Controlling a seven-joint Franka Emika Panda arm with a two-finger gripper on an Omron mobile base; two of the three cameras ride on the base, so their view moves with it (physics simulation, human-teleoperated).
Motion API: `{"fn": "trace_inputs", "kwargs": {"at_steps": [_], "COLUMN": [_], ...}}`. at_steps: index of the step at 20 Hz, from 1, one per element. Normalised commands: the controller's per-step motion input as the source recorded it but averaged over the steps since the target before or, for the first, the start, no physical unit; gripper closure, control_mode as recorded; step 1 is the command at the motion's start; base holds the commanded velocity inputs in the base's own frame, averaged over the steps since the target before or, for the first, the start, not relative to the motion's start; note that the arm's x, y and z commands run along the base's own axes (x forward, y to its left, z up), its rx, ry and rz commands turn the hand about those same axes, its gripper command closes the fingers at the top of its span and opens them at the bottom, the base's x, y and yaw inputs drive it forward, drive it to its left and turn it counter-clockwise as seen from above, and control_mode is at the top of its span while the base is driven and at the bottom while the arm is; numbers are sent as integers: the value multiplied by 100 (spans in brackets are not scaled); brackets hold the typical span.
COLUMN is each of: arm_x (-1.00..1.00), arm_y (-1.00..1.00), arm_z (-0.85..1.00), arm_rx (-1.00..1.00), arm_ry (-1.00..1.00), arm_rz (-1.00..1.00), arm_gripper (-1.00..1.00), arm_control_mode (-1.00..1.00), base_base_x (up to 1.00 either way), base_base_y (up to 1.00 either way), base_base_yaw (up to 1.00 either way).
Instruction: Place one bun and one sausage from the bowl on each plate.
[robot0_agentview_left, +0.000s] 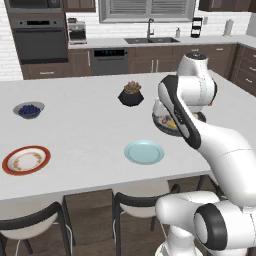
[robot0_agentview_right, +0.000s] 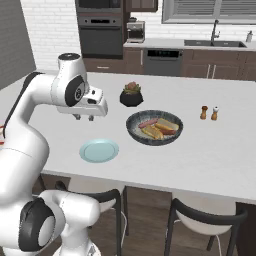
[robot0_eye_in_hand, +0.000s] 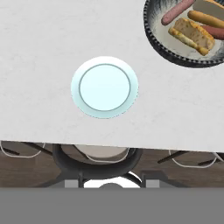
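End effector (robot0_agentview_right: 83, 117) hovering open and empty above teal plate (robot0_eye_in_hand: 104, 86), risking knocking bowl (robot0_eye_in_hand: 151, 33) rim when reaching beyond.

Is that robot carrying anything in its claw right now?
No. The tool is open and empty above the counter; the buns and sausages lie in the bowl.

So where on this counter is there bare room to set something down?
Wide bare counter lies between the berry bowl, the orange-rimmed plate and the teal plate; more lies right of the food bowl, below the shakers. It is tighter between the plant pot, the food bowl and the gripper.
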Motion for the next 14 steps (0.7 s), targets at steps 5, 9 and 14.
{"fn": "trace_inputs", "kwargs": {"at_steps": [5,9,14], "arm_x": [0,0,-32], "arm_y": [0,0,-31], "arm_z": [0,0,-1], "arm_rx": [0,0,0], "arm_ry": [0,0,-1], "arm_rz": [0,0,0], "arm_gripper": [-100,-100,-100], "arm_control_mode": [-100,-100,-100], "base_base_x": [0,0,0], "base_base_y": [0,0,0], "base_base_yaw": [0,0,0]}}
